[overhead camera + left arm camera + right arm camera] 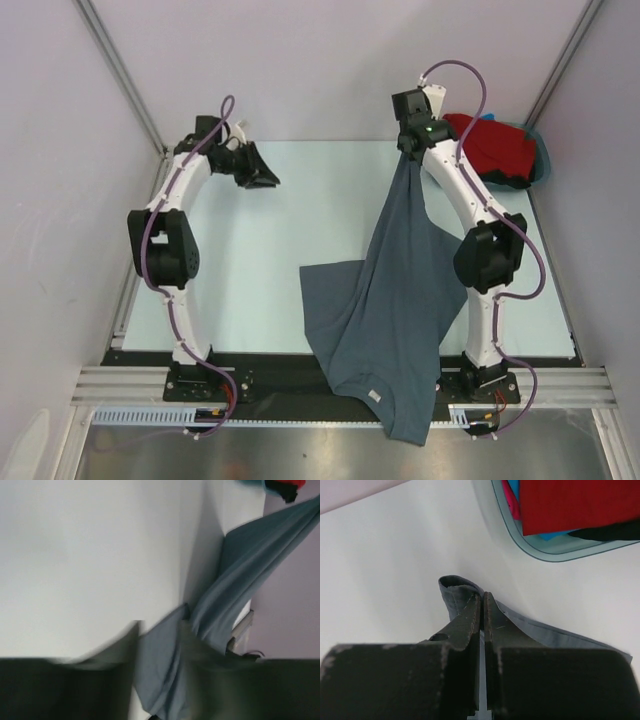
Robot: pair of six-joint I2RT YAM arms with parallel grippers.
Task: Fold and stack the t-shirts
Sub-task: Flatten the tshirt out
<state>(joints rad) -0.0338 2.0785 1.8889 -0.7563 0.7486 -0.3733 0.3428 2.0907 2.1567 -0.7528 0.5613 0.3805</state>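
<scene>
Two shirts to find. Look first at the grey shirt (390, 300): pinched at one end, up high near the back of the table (300, 210), and stretched down from there in a long slope. Lower down, lies spread on the table top, with one flap poking out to the left. Spills past the near edge too, over the black rail (270, 368), and dangles there. Shows a small white tag (375, 396) close to that edge.

Now look at the right gripper (408, 150). Fingers pressed tight together, with a fold of the grey cloth squeezed between the tips. Holds that end up off the table.

Next find the red shirt (495, 145). Sits bunched in the teal tub (541, 165) at the back right corner, near the right gripper, with bits of blue cloth (555, 535) and black cloth (610, 530) beside it.

Last, look over at the left gripper (262, 178), at the back left, well apart from both shirts. Fingers a little apart, blurry in its own camera, with nothing between them. Hangs over the table.
</scene>
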